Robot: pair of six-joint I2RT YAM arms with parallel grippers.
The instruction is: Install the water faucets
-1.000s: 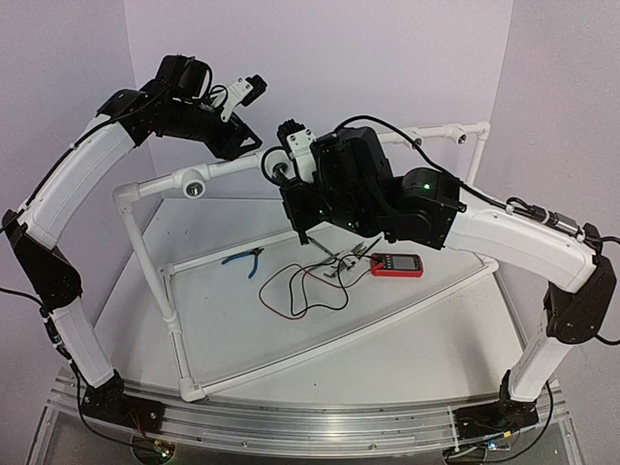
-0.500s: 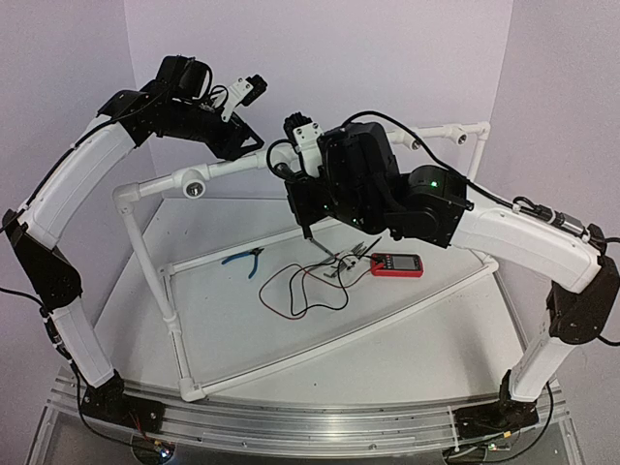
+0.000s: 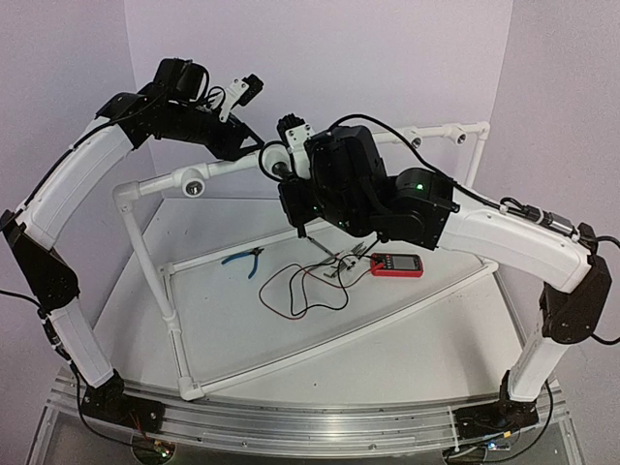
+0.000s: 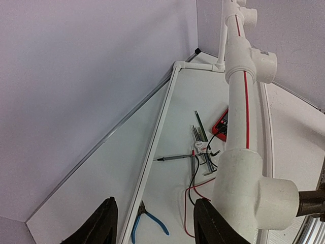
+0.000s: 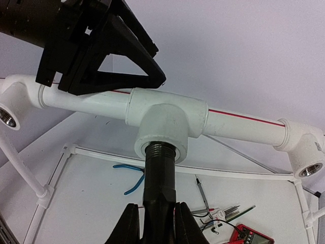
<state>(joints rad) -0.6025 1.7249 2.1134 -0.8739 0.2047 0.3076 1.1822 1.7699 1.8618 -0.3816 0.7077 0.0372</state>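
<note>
A dark metal water faucet [image 5: 160, 178] points up with its threaded end inside the white tee socket [image 5: 165, 129] of the raised pipe [image 5: 244, 119]. My right gripper [image 5: 158, 211] is shut on the faucet's body just below the socket. From above, this grip shows at the middle of the rail [image 3: 281, 167]. My left gripper [image 4: 155, 223] is open with only the table far below between its fingers. The tee [image 4: 249, 193] stands just right of its right finger [image 4: 210, 223]. The faucet's end [image 4: 311, 203] sticks out of that tee.
Other open sockets sit along the rail [image 3: 194, 187] [image 3: 461, 138]. Blue-handled pliers [image 3: 244, 259], a red multimeter [image 3: 397, 263] with red and black leads [image 3: 300, 291] and several thin tools [image 3: 351, 256] lie inside the low pipe frame [image 3: 320, 344] on the table.
My right wrist has rocked slightly right and back left at the socket, still holding the faucet. The left arm has barely moved.
</note>
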